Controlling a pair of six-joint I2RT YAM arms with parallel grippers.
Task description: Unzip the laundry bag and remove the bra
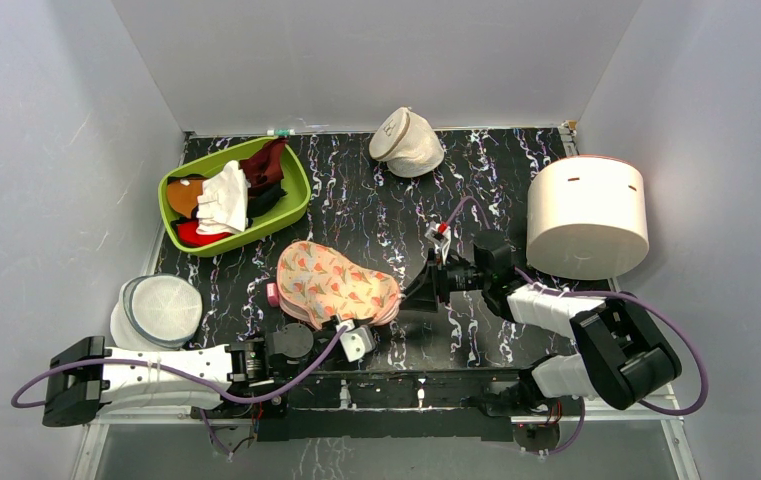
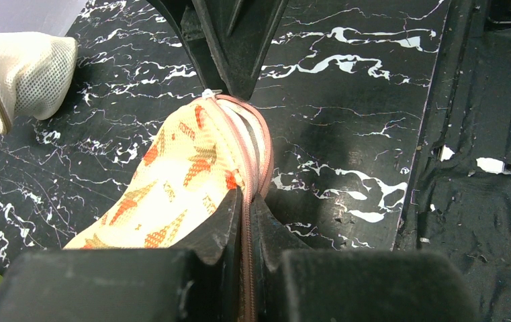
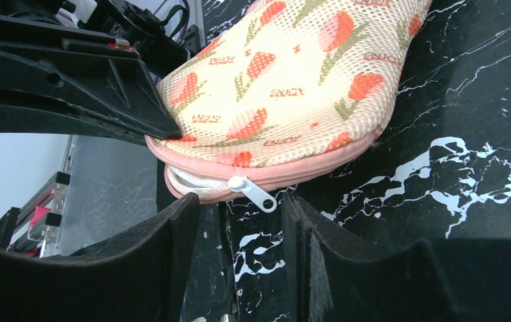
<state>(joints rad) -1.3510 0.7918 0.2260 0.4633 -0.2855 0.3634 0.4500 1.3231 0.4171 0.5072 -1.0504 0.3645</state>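
Black, white-veined table (image 1: 516,170) between pale grey walls; the laundry bag (image 1: 336,283) lay at the centre of the top view.
The left gripper (image 2: 247,201) had its fingers clamped together on the bag's pink zip edge, low in its wrist view. The right gripper (image 3: 239,215) kept its fingers apart, with the white zipper pull (image 3: 254,194) just above the gap.

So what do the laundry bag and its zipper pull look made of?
Laundry bag: soft matte mesh fabric, likely synthetic; a fine grid of holes shows across the print. Zipper pull: white, smooth, slightly glossy; painted metal or plastic, can't tell which.
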